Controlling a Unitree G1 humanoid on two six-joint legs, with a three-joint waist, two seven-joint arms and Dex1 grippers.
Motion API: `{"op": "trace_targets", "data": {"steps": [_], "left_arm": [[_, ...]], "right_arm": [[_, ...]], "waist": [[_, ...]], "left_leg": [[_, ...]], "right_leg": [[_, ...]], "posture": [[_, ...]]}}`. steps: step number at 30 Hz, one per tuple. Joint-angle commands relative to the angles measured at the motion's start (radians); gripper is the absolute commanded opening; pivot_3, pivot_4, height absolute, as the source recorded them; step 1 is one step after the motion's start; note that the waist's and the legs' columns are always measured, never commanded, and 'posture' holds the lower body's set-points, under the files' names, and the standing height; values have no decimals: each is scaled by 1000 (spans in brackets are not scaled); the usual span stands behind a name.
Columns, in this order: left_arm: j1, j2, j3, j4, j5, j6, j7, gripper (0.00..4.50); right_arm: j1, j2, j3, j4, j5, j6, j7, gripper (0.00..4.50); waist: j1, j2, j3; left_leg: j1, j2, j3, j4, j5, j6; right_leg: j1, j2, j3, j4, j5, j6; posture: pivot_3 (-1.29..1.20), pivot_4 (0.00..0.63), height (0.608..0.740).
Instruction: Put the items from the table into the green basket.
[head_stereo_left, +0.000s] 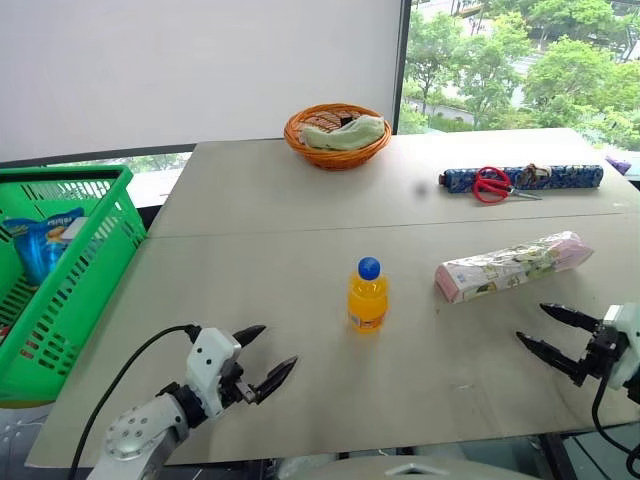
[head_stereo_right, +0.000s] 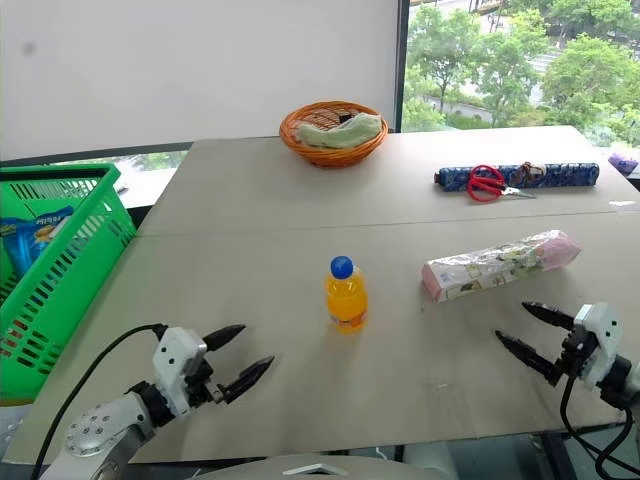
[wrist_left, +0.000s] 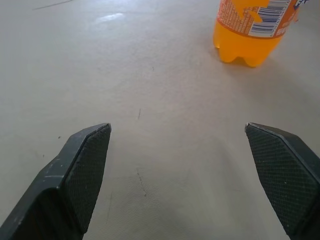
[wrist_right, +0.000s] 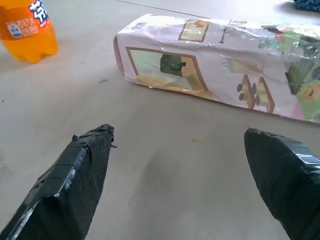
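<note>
The left gripper gaped wide and empty, near-left of the upright orange bottle at the table's middle. The right gripper, likewise spread and empty, hovered just near of the long packet. A glancing finger could topple that bottle, rolling it away from the green basket at far left.

Bright, even daylight from the window behind the table. Shadows soft and faint, a small one under the bottle. Slight sheen on the tabletop in the left wrist view. All 4 views sharp, no motion blur.
</note>
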Motion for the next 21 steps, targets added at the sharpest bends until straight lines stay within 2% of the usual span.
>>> {"op": "trace_targets", "data": {"steps": [1, 6, 9, 12, 17, 21], "left_arm": [[-12, -2, -9, -45, -33, -1, -16, 4431], [-62, -2, -41, -53, -28, 16, -11, 4431], [-146, -12, -84, -34, -25, 38, -11, 4431], [-267, -34, -139, 5, -13, 54, -9, 4431], [-436, -65, -226, 94, 9, 42, -54, 4431], [-504, -67, -269, 150, 22, 21, -102, 4431]], "right_arm": [[2, -23, -23, -49, 21, 20, 12, 4500], [20, -28, -35, -113, 61, 67, 35, 4500], [36, -37, -63, -210, 189, 205, 54, 4500], [47, -45, -90, -290, 256, 262, 63, 4500], [60, -54, -116, -395, 311, 330, 43, 4500], [74, -55, -140, -492, 337, 372, 7, 4500]], "waist": [[0, 0, 0], [-1, 1, -1], [0, 3, -2], [-1, 4, -3], [-6, 3, -4], [-24, 3, -4]], "left_leg": [[0, 0, 0, 0, 0, 0], [0, 0, 0, 0, 0, 0], [0, 0, 0, 1, 0, 0], [0, 0, 0, 1, 0, 0], [0, 0, 0, 1, 0, 0], [0, -1, 1, 2, 0, 0]], "right_leg": [[0, 0, 0, 0, 0, 0], [0, 0, 0, 0, 0, 0], [0, 0, 0, 0, 0, 0], [1, 0, 0, 0, 0, 0], [1, 1, 0, 0, 1, 1], [0, 1, 0, 0, 1, 2]], "posture": [[70, 0, 740], [58, 0, 740], [26, 0, 740], [1, 0, 740], [-36, 0, 740], [-69, 0, 740]]}}
